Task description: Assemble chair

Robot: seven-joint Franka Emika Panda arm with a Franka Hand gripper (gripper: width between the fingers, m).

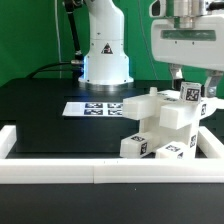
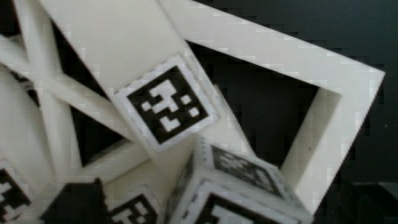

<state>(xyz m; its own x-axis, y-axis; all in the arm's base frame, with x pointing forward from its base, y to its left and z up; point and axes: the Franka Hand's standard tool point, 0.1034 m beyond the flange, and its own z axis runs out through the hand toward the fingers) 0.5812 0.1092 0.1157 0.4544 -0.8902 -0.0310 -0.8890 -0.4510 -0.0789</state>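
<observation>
The partly built white chair (image 1: 158,128) stands at the exterior view's right, a chunky stack of slabs, posts and cubes with black-and-white tags. Its tallest post (image 1: 188,96) carries a tag at the top. My gripper (image 1: 198,90) hangs straight above that post, with its fingers spread wide on either side of the top and not pressing on it. The wrist view is filled by the chair's white bars (image 2: 338,110) and a tagged face (image 2: 169,100). A dark fingertip (image 2: 71,205) shows at the picture's edge, well apart from the other, so the gripper (image 2: 214,212) is open.
The marker board (image 1: 95,108) lies flat on the black table behind the chair. A long white border rail (image 1: 90,172) runs along the front and the exterior view's left. The robot's white base (image 1: 103,55) stands at the back.
</observation>
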